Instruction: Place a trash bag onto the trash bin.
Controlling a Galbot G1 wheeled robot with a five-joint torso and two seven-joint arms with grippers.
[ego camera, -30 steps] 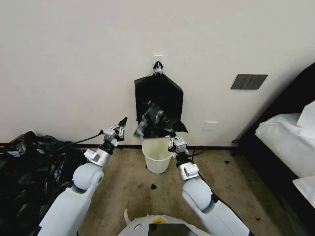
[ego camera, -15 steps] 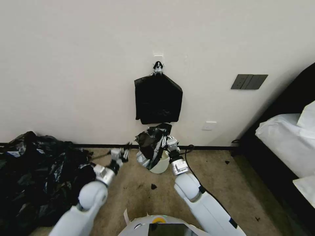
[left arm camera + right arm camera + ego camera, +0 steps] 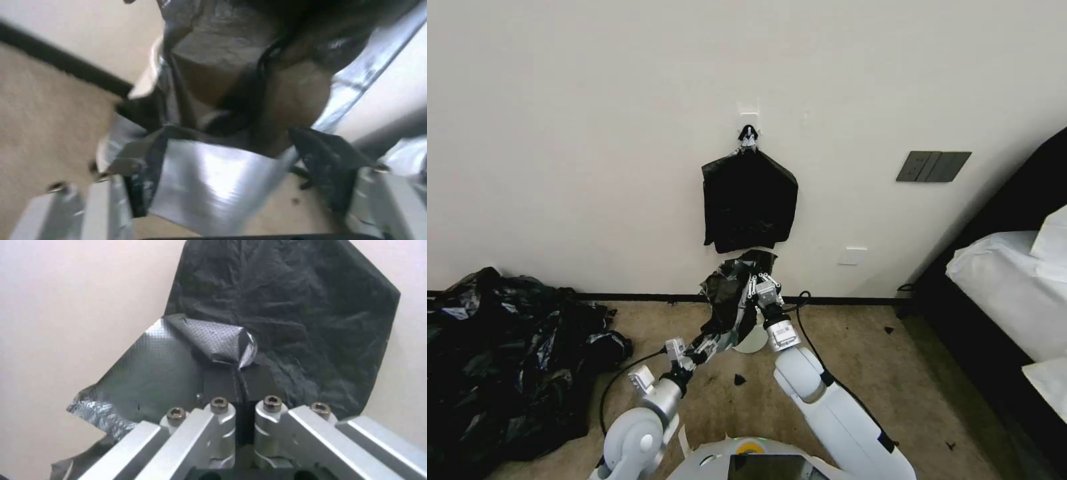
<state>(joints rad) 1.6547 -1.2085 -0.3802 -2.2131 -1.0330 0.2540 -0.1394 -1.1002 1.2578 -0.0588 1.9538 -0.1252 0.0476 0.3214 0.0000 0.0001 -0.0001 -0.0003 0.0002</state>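
Right gripper [image 3: 758,279] fingers pinching trash bag [image 3: 730,293] closed, draping over trash bin [image 3: 754,340]. Left gripper [image 3: 707,343] at bag's 7 o'clock, fingers spread around lower edge.

Showing glossy black with silvery-grey glare on the bag [image 3: 730,300], finely dotted in the right wrist view [image 3: 178,370]. Showing cream-white on the bin [image 3: 754,341]. Hanging matte black, the bundle [image 3: 750,200] against an off-white wall [image 3: 594,133]. Lying black with grey glints, the heap [image 3: 500,360] on tan carpet [image 3: 894,373] flecked with dark bits. Gleaming silver with black tips, the left gripper [image 3: 702,347] and right gripper [image 3: 758,279]. Showing dark grey on the wall plate [image 3: 933,166].
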